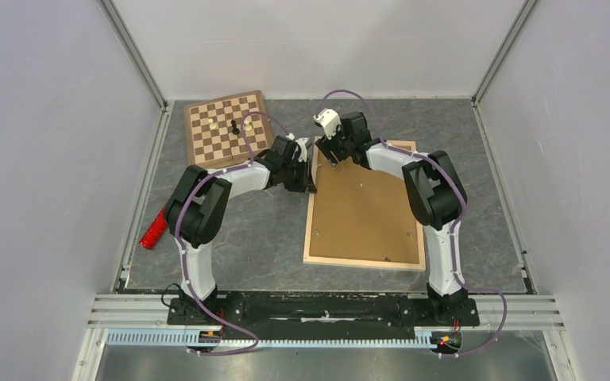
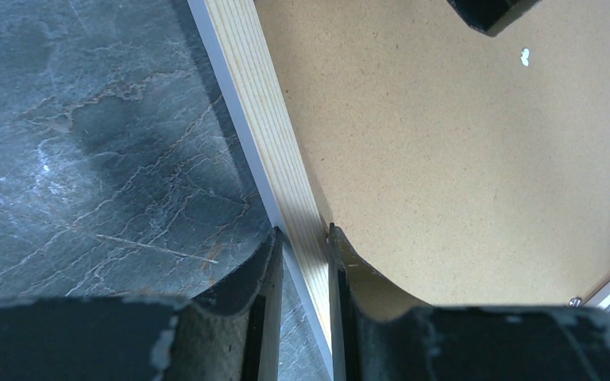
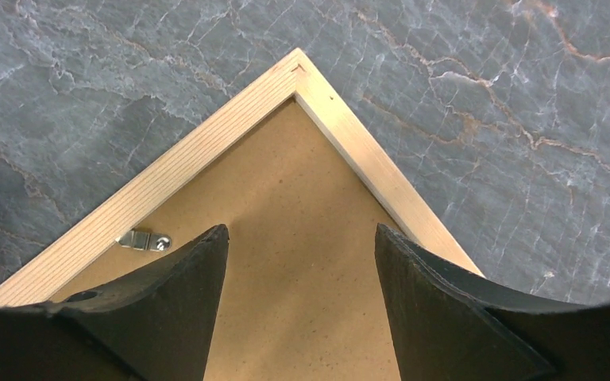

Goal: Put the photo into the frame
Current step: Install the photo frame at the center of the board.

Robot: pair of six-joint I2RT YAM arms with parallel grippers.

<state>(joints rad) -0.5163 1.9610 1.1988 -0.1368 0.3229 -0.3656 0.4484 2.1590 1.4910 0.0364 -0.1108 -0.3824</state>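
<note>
Wooden frame [image 1: 364, 263] lies back-up on the grey worktop [image 1: 262, 238] seen from above, brown backing board [image 1: 365, 214] inside it. My left wrist view: my left claw [image 2: 303, 238] pinches one side bar. My right wrist view: my right claw [image 3: 300, 238] hangs spread over a frame corner

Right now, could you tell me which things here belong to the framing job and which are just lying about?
Job: frame, back up; backing board in it; left gripper closed on its bar; right gripper open above a corner; photo not in view.
Lying about: chessboard; chess pieces; red object.
</note>
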